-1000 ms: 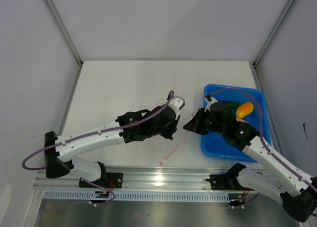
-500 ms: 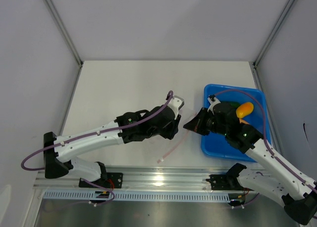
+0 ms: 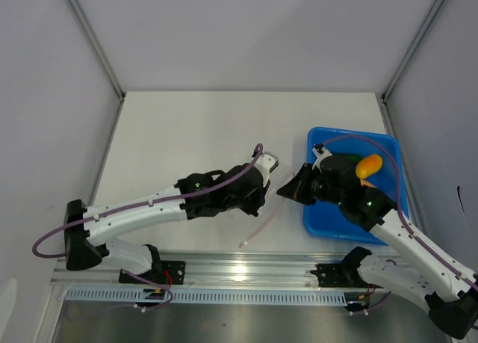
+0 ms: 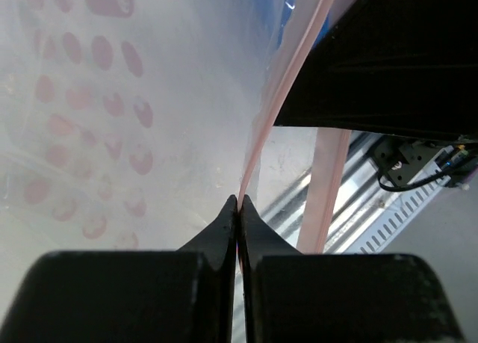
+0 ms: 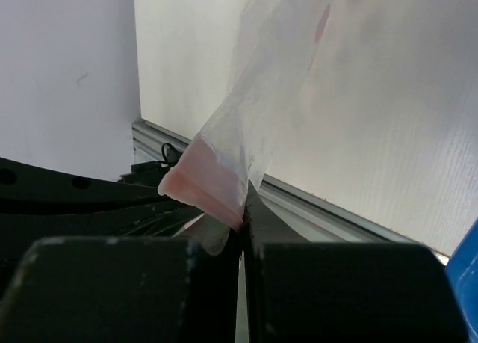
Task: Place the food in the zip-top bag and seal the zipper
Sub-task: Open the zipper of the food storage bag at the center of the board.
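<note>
The clear zip-top bag (image 4: 89, 134) with pink dots hangs between my two grippers. My left gripper (image 4: 239, 201) is shut on the pink zipper (image 4: 287, 81), which runs up and away from the jaws. In the top view the left gripper (image 3: 264, 196) is just left of the right gripper (image 3: 283, 191), and the zipper (image 3: 261, 222) trails toward the near edge. My right gripper (image 5: 243, 208) is shut on the bag's pink corner (image 5: 209, 182). The yellow-orange piece (image 3: 369, 165) lies in the blue tray (image 3: 388, 145). A bit of dark green (image 3: 371, 181) shows beside it. The red-brown piece is hidden.
The blue tray stands at the right, partly under my right arm, and its corner shows in the right wrist view (image 5: 469, 283). The metal rail (image 3: 239, 268) runs along the near edge. Grey walls enclose the white table (image 3: 194, 134).
My left gripper has slid a little toward the near edge along the zipper. The right gripper has held almost still with the bag's corner.
</note>
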{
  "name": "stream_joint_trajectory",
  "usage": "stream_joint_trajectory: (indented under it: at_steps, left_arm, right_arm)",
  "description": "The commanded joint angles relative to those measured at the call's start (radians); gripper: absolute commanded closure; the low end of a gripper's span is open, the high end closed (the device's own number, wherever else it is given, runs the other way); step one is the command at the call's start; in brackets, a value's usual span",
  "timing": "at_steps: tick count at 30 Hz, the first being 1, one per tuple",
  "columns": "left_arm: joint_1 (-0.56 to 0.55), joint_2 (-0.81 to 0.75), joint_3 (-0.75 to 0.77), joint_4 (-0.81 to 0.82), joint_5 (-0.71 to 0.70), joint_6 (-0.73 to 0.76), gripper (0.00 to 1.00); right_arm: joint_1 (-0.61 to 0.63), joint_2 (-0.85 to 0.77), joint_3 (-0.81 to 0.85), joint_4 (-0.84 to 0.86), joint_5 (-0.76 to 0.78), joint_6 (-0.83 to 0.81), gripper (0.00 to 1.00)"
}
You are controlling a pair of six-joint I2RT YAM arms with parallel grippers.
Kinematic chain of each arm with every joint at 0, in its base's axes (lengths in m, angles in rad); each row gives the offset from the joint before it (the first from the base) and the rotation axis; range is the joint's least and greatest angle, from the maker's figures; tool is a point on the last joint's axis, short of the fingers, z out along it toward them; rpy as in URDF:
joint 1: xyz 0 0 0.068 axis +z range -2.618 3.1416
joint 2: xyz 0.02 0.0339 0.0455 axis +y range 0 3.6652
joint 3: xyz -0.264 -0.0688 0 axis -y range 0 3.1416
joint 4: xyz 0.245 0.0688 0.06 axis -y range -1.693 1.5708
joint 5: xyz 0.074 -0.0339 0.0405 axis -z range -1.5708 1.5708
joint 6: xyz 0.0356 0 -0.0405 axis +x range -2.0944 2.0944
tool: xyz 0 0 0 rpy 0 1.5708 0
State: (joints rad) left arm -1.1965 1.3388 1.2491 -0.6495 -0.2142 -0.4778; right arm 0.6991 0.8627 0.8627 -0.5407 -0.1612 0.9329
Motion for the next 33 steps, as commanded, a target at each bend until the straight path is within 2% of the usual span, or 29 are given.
stream_joint_trajectory:
  at_steps: [1, 4, 7, 11, 15, 21, 23, 24, 26, 33]
  left_arm:
    - [0.009, -0.056, 0.021, -0.042, -0.095, -0.004, 0.99]
    - [0.018, -0.089, 0.082, -0.139, -0.233, -0.013, 0.99]
    - [0.021, -0.105, 0.163, -0.205, -0.278, -0.01, 0.99]
    - [0.02, -0.163, 0.182, -0.156, -0.213, -0.019, 1.0]
    - [0.02, -0.234, 0.098, -0.069, -0.151, -0.042, 0.99]
    - [0.021, -0.185, 0.072, -0.09, -0.183, -0.054, 1.0]
    - [0.021, -0.171, 0.046, -0.072, -0.183, -0.059, 0.99]
    - [0.023, -0.168, 0.038, -0.043, -0.183, -0.059, 0.99]
    - [0.029, -0.17, 0.006, -0.003, -0.177, -0.058, 0.99]
    - [0.078, -0.116, 0.016, 0.04, -0.171, -0.038, 0.99]
  right_arm:
    - [0.002, 0.019, 0.062, -0.045, 0.046, -0.064, 1.0]
    - [0.002, 0.047, 0.062, -0.108, 0.1, -0.138, 1.0]
    - [-0.001, 0.073, 0.05, -0.119, 0.132, -0.196, 1.0]
    - [-0.003, 0.15, 0.076, -0.117, 0.121, -0.249, 1.0]
    - [-0.004, 0.229, 0.117, -0.111, 0.126, -0.302, 1.0]
    - [-0.018, 0.274, 0.156, -0.094, 0.082, -0.335, 0.99]
    - [-0.018, 0.266, 0.167, -0.102, 0.048, -0.358, 0.82]
    - [-0.018, 0.266, 0.185, -0.129, 0.043, -0.367, 0.68]
    - [-0.02, 0.251, 0.205, -0.191, 0.049, -0.379, 0.57]
    - [-0.027, 0.125, 0.331, -0.363, 0.063, -0.375, 0.41]
